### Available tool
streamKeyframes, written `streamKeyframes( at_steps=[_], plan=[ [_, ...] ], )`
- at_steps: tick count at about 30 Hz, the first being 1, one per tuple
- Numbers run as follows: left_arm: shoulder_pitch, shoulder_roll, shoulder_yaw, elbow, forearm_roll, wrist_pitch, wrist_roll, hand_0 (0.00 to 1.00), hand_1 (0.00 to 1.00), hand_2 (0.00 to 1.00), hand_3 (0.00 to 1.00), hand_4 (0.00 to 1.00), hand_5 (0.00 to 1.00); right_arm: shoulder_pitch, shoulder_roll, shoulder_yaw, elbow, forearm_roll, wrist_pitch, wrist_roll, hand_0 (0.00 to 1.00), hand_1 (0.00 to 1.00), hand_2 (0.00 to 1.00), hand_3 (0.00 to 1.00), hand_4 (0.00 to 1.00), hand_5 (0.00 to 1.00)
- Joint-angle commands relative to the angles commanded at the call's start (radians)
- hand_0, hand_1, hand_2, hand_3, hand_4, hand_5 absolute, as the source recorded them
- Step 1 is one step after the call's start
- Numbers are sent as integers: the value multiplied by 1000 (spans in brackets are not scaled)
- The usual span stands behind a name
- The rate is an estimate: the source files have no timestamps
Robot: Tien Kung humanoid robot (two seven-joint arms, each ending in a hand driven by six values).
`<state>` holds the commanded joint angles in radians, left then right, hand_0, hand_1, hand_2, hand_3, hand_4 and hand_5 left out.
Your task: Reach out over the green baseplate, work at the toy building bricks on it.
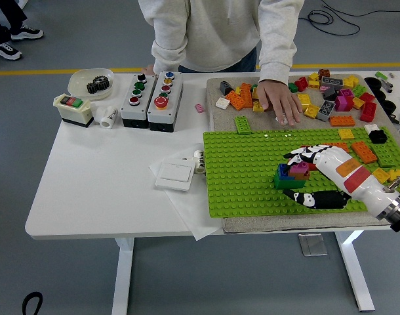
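**Green baseplate, right hand closing around the small brick stack**

Green studs are covering the baseplate (246, 170) lying on the right half of the white counter (101, 190), and a small brick stack (292, 174), magenta over red with blue and green pieces at its foot, is standing on the plate near its middle. The step in hand appears to be grasping or pressing at this stack. The right hand (311, 176) is reaching in from the lower right, its white forearm angling across the plate's near corner. Its fingers (301, 155) are curving over the far side of the stack while the dark thumb is lying along the near side, so the hand is cupping the bricks; whether it is truly squeezing them cannot be told. The next move probably calls for firming that hold before lifting or pushing down squarely, so the stack is not twisting off its studs.

Beyond the plate, a person's hand (279, 102) is resting flat among the loose bricks (331, 92) on the grey mat. The left arm is not showing.
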<state>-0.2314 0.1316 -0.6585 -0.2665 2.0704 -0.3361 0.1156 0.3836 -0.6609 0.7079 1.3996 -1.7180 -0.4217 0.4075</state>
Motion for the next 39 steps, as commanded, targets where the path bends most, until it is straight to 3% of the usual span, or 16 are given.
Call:
streamKeyframes(
  at_steps=[6, 15, 39],
  plan=[
    [2, 0, -3, 0, 5, -1, 0, 745, 742, 706, 596, 665, 602, -2, -1, 1, 1, -13, -2, -4, 647, 658, 706, 562, 785, 543],
    [5, 0, -7, 0, 16, -3, -1, 745, 743, 707, 596, 665, 602, -7, -1, 27, -21, -144, -42, -21, 668, 665, 709, 560, 785, 541],
    [-1, 0, -2, 1, 8, 3, -2, 744, 742, 706, 596, 666, 601, -3, -2, 20, -56, -148, -42, -12, 662, 656, 702, 556, 790, 539]
  ],
)
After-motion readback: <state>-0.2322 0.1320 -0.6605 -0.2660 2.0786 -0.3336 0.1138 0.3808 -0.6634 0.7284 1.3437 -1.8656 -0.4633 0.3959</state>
